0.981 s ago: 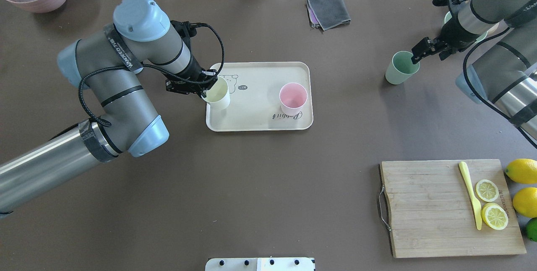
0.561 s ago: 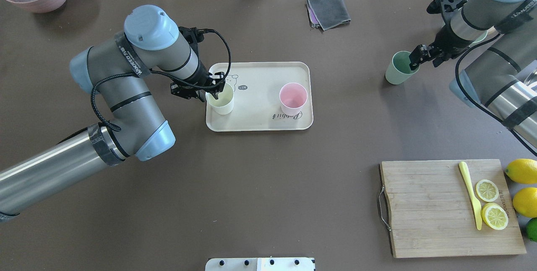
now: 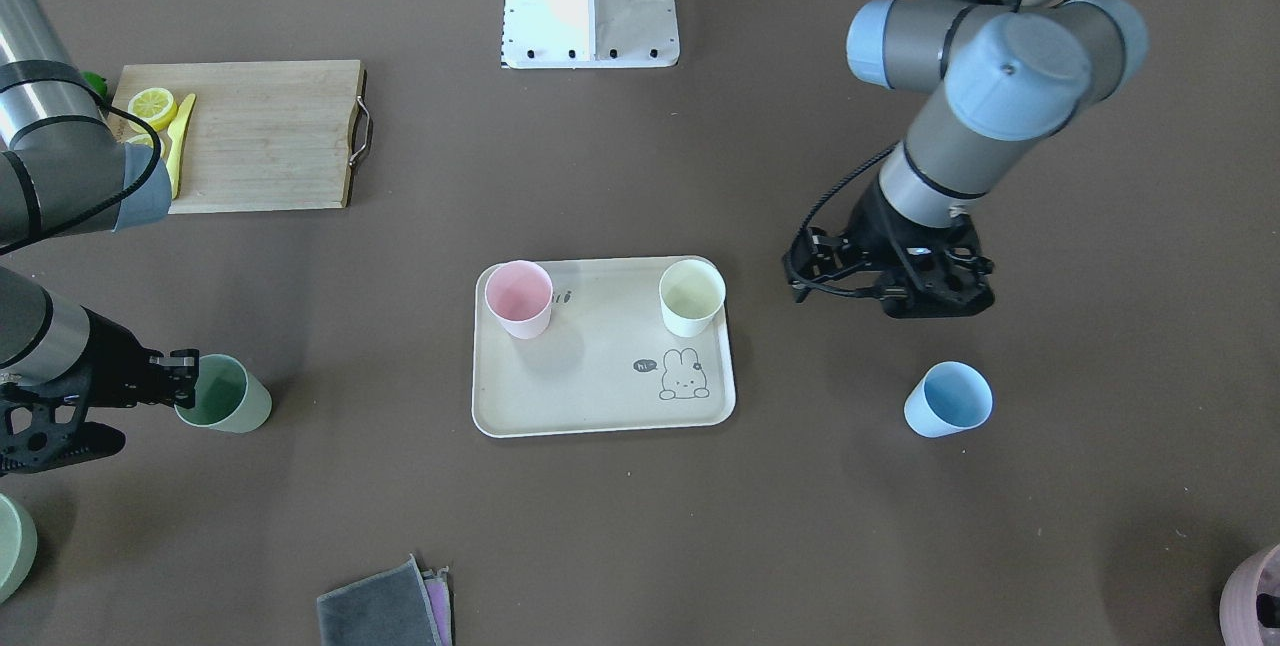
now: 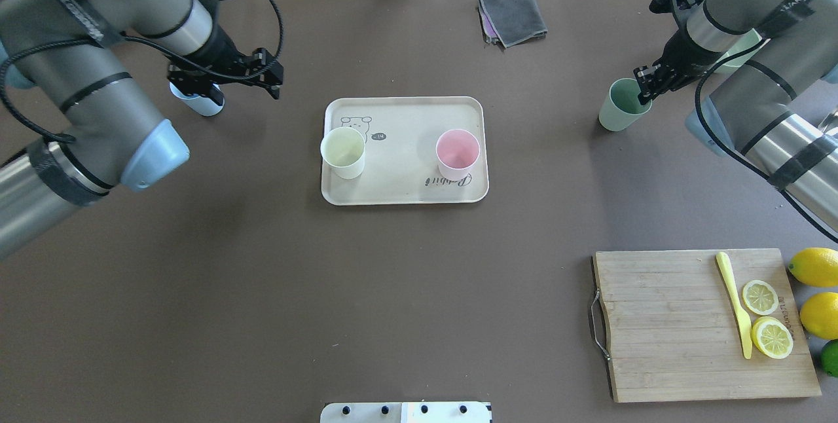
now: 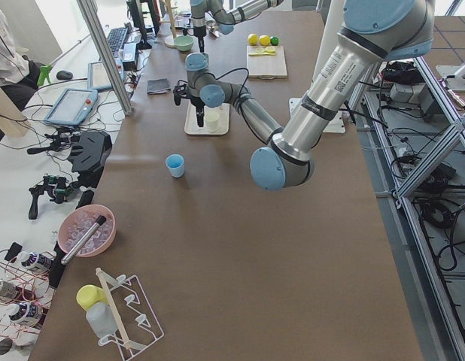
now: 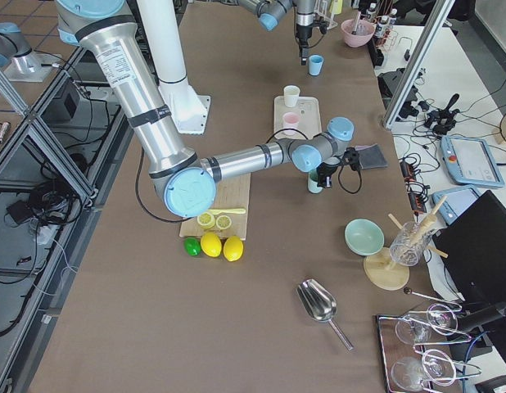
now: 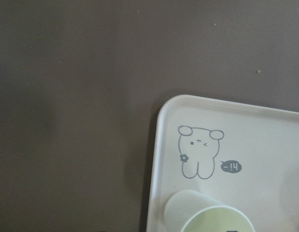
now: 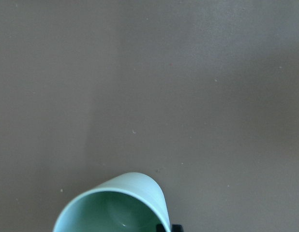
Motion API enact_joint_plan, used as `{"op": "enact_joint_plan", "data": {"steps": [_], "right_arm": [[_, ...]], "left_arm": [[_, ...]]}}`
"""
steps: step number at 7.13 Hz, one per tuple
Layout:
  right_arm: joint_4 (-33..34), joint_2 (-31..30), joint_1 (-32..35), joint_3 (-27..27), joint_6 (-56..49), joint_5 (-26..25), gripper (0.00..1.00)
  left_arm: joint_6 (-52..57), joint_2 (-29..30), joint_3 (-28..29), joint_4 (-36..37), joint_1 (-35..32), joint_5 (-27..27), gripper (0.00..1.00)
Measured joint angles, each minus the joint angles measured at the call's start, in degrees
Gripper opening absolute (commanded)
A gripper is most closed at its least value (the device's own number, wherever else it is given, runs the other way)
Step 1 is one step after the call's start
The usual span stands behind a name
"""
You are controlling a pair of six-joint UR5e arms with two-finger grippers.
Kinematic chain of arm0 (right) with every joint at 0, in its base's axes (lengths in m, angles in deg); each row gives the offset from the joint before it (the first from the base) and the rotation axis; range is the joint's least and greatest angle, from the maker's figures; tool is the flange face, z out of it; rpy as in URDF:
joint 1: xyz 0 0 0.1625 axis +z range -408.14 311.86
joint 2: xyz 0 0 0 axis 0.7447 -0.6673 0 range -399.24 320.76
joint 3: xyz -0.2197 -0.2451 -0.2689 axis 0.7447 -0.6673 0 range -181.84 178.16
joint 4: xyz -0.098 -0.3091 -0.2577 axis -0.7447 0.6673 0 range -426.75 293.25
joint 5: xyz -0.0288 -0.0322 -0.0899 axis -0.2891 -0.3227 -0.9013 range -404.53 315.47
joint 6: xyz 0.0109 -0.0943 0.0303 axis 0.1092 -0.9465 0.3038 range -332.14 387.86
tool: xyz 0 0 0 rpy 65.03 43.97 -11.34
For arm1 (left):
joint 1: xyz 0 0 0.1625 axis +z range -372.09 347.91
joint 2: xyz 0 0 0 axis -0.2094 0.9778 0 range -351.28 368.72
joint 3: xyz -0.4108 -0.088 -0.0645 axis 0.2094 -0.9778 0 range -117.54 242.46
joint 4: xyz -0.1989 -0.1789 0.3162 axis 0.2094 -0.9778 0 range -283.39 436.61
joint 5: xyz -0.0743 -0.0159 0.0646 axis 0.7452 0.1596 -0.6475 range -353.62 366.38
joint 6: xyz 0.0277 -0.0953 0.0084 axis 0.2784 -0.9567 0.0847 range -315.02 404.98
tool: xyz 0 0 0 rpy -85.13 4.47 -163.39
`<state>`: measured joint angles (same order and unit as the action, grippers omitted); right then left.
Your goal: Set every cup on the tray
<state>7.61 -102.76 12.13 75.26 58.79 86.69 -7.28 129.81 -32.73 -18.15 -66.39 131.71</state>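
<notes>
Cups stood in four places on the brown table (image 4: 393, 312). Two were already on the cream tray (image 4: 402, 171) with its rabbit drawing: a pale yellow cup (image 4: 342, 153) at the rabbit end and a pink cup (image 4: 457, 154) at the other end. Both were upright, with bare tray between them. A green cup (image 4: 619, 109) stood upright on the table, well apart from the tray on the robot's right. A blue cup (image 3: 949, 399) stood upright on the table beyond the tray's rabbit end, on the robot's left.

The right gripper (image 4: 645, 84) was at the green cup's rim, one finger dipped inside and the other outside the wall. It was closing on the wall, and the cup seemed to rest on the table. The left gripper (image 3: 895, 288) hung near the blue cup, released and carrying nothing.

The step in hand looked to be picking up the green cup for the tray. Doing it well would call for a firm pinch on the wall before lifting, since a one-sided rim hold lets a cup swing. The lift should go straight up, high enough to clear the tray's raised rim. The bare middle of the tray looked the safest landing spot, clear of the pink cup. The cup should sit flat before the fingers let go. With the left gripper likely bound for the blue cup, the two arms would do best to reach the tray in turn.
</notes>
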Motion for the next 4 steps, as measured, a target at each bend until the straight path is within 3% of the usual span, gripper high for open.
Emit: {"op": "enact_joint_plan", "data": {"steps": [2,4], "right_arm": [[2.1,2.7,0.1,0.4,0.7,2.3,0.0],[7.2,9.3,-0.9,0.6,3.5,3.3,0.0]], "left_arm": [[13.8,-2.6,4.5,1.7,-7.1,1.7,0.98],[19.0,-2.6,10.1,1.4,-8.9,1.8,0.98]]}}
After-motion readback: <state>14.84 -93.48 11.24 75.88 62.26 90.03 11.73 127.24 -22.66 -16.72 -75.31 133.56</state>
